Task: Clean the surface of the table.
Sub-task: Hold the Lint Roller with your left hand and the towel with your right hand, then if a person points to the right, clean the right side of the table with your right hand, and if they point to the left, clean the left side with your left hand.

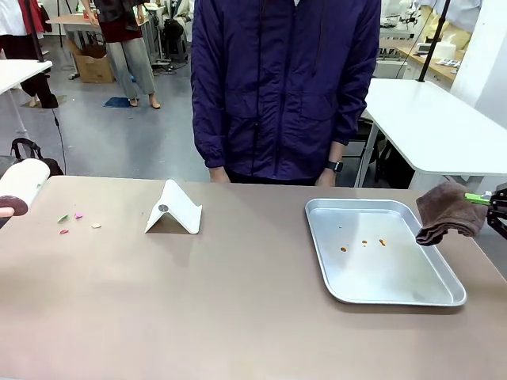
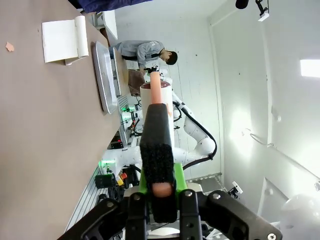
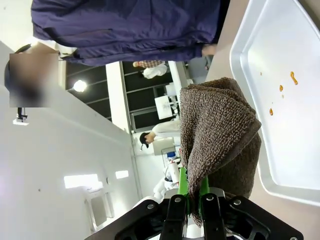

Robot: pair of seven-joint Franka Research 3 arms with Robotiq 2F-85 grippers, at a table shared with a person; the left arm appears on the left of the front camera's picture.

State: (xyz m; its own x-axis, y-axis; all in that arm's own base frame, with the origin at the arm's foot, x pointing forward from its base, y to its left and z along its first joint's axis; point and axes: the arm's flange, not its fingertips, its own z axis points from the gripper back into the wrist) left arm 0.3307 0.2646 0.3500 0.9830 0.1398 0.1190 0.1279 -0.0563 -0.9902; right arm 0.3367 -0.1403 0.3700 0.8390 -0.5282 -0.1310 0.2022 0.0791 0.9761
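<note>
The brownish-taupe table [image 1: 238,309] carries a few small coloured scraps [image 1: 78,219] near its left end. At the left edge a white lint roller [image 1: 24,184] hangs well above the top. In the left wrist view my left gripper [image 2: 160,200] is shut on the roller's black-wrapped handle [image 2: 156,150], with the table [image 2: 40,130] alongside. At the right edge my right gripper [image 1: 495,204] holds a brown towel [image 1: 447,212] beside the tray. In its wrist view the gripper [image 3: 192,201] is shut on the folded towel [image 3: 215,125].
A white folded card scoop [image 1: 174,210] stands left of centre. A shallow silver tray [image 1: 396,297] with orange crumbs [image 1: 364,243] lies at the right. A person in a dark purple jacket [image 1: 285,79] stands at the far edge, hands down. A white table [image 1: 444,119] is behind.
</note>
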